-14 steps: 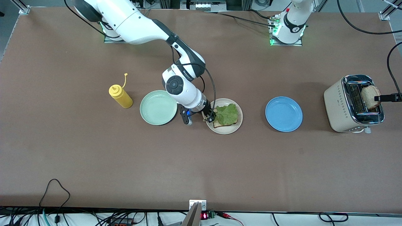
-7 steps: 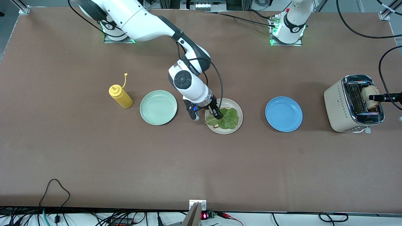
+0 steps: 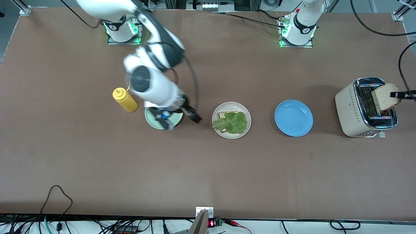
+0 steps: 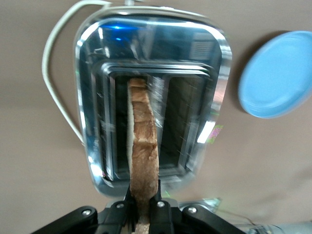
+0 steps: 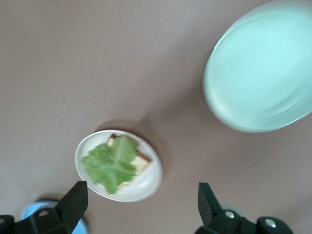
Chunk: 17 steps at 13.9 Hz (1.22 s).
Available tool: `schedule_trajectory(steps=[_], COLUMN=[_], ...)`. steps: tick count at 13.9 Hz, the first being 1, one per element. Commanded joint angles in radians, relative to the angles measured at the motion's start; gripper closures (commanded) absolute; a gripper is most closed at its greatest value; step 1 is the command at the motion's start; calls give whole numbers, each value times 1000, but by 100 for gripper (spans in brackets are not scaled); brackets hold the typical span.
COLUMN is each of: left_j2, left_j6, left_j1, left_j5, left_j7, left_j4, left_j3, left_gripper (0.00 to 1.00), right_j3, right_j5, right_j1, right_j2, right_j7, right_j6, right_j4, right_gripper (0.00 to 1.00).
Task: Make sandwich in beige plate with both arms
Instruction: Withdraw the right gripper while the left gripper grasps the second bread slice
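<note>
The beige plate [image 3: 248,125] holds one bread slice [image 3: 222,115] with a green lettuce leaf [image 3: 232,123] lying on it. My right gripper [image 3: 192,115] hangs open and holds nothing, over the table between the mint-green plate [image 3: 151,121] and the beige plate. In the right wrist view the beige plate [image 5: 152,179] and lettuce [image 5: 109,163] show just off my right gripper [image 5: 141,191]. At the left arm's end, my left gripper [image 3: 398,95] is shut on a second bread slice [image 3: 384,97], raised over the toaster [image 3: 352,110]. The left wrist view shows that slice [image 4: 144,141] edge-on in my left gripper [image 4: 143,207], above the toaster's slot [image 4: 117,122].
A yellow squeeze bottle [image 3: 124,100] stands beside the mint-green plate, toward the right arm's end. A blue plate [image 3: 293,117] lies between the beige plate and the toaster. The toaster's white cord [image 4: 53,63] loops beside it.
My right gripper let go of the lettuce, opened, and swung up and away toward the mint-green plate. My left gripper shut on the bread in the toaster and lifted it.
</note>
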Motion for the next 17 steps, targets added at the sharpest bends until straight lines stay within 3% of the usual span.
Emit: schedule_trajectory(steps=[1,4,6,10,12,14,17], left_j2=[-15,-28,-32,-34,-31,-20,64], left_j6=[-208,-354,-345,-154,-21,166,313], left_j1=[2,-41,-93,-240,-265,-268,-349], left_j5=[-34,-150,-310,-505,-575,-624,-698], left_j7=[16,0,-90,-268,-339,-342,-343], left_j4=[178,239,166,-11,-100,-210,-245], left_j3=[-17,-17,-31,-88,-179,-281,-327], left_gripper=[99,99,99,99,100,100,100], right_j3=[13,13,13,13,11,10,10], right_j5=[-2,-15,-102,-188,-223,-239,-236], right_j1=[-102,-246,-320,-429,-449,-452,-492], right_j2=[-164,-294,-336,-414,-430,-422,-408], right_j7=[-257,-564,-828,-1026,-1149,-1145,-1139], right_j6=[-57,-117,-195,-211,-267,-310,-316], right_j4=[-150,-250,-249,-250,-238,-214,-217], right_gripper=[0,0,0,0,0,0,0])
